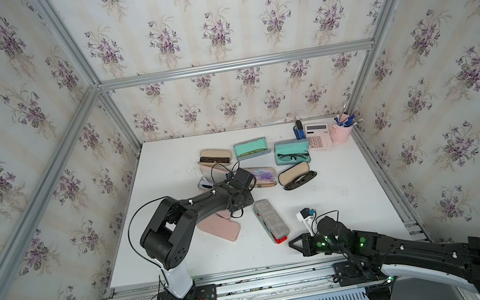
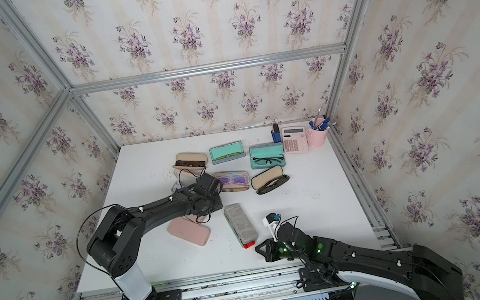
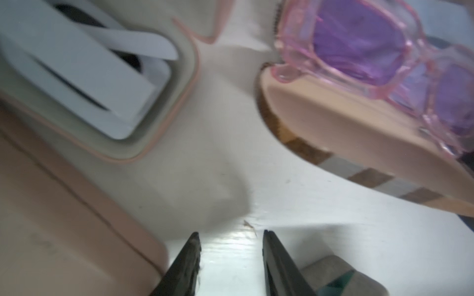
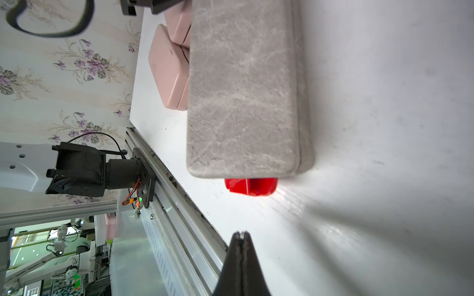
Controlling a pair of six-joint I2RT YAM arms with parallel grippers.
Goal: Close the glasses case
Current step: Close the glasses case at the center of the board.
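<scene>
Nearest, the right gripper [image 4: 241,233] sits low by the table [image 1: 335,194] edge, clenched on nothing, just short of the not quite shut grey case [image 1: 271,218]. Farther in, the left gripper [image 3: 230,233] hovers with jaws apart and empty over bare table, between the closed pink case [image 3: 184,64] and the far end of the grey case. Which case is the target I cannot tell. If it is the grey one, its lid is already over; press it shut slowly. The red glasses [image 3: 359,43] may need seating first.

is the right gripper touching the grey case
Apart. The right wrist view shows bare white table between the shut right gripper and the grey case.
</scene>
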